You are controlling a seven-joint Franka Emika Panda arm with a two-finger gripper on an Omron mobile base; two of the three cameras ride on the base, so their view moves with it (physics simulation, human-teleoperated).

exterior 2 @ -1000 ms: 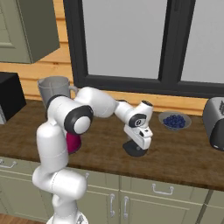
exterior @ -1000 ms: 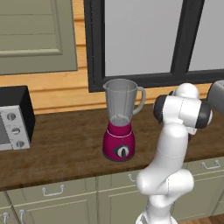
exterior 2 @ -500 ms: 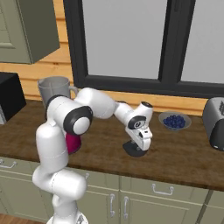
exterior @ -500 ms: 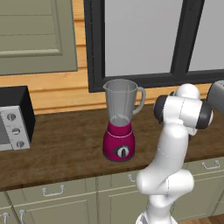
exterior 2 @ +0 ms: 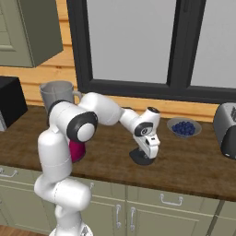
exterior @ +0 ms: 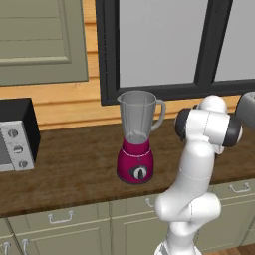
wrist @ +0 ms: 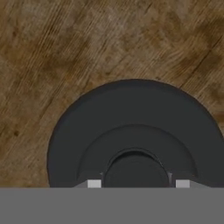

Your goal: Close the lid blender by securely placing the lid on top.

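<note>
Carefully centre your jaws, whose state I cannot tell, over the knob of the round dark domed lid [wrist: 135,135] on the wooden table [exterior 2: 193,161] before clamping.

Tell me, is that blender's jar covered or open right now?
Open. The blender jar's rim is bare, and the lid lies flat on the wooden counter, directly beneath the robot's gripper.

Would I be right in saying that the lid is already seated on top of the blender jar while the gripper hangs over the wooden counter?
Not quite. The lid lies flat on the wooden counter, directly under the gripper, well to the side of the blender, whose jar is open at the top. The right base view shows this; the gripper does hang over the counter.
</note>
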